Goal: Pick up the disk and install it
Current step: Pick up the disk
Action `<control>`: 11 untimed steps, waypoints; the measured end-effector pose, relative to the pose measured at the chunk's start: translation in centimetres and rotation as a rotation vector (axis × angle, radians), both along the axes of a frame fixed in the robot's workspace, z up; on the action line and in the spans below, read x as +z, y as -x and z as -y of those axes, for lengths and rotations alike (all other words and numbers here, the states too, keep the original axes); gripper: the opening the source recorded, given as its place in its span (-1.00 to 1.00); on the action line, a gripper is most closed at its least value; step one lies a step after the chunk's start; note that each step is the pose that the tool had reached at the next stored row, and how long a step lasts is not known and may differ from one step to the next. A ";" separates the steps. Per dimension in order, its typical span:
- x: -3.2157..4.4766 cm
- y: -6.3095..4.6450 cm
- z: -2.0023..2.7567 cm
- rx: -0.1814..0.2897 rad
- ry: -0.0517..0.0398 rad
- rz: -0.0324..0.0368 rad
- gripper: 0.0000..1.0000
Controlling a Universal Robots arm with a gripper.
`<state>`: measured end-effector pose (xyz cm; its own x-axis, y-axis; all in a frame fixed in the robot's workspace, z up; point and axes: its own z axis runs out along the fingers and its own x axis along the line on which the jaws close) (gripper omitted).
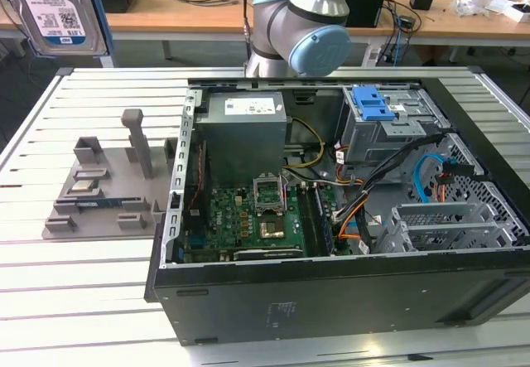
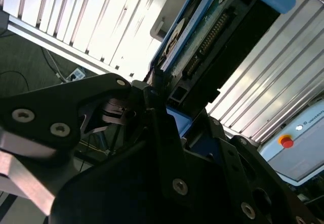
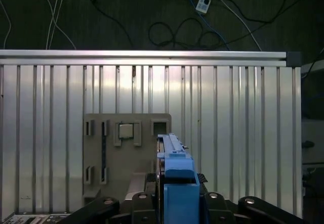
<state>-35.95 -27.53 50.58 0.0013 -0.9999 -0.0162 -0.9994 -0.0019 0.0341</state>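
In the exterior view, the disk is hanging raised at the exterior view's left, well apart from the open computer case. In the second wrist view, the gripper is clamping the disk by its blue carrier. In the first wrist view, the disk is sitting edge-on over the grey fixture on the slatted table.

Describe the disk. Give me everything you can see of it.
The disk is a flat silver drive with a white-and-blue label on its face, set in a bright blue plastic carrier frame. At the top of the exterior view's left it is held up off the table, label towards the camera. The second wrist view shows it edge-on, with a row of connector pins beside a greenish board. The jaws of the gripper are closed on it, high above the grey fixture plate.
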 end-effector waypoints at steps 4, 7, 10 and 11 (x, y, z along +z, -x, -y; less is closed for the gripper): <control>0.01 0.0 0.00 0.000 -0.0002 0.0000 -0.26; 0.01 0.0 0.00 0.000 -0.0003 0.0000 -0.26; 0.01 -0.3 0.01 0.000 -0.0003 0.0000 -0.26; 0.01 -0.7 0.00 0.000 -0.0003 0.0000 -0.26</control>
<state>-35.29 -27.53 50.59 0.0014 -0.9999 -0.0165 -0.9994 -0.0019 0.0342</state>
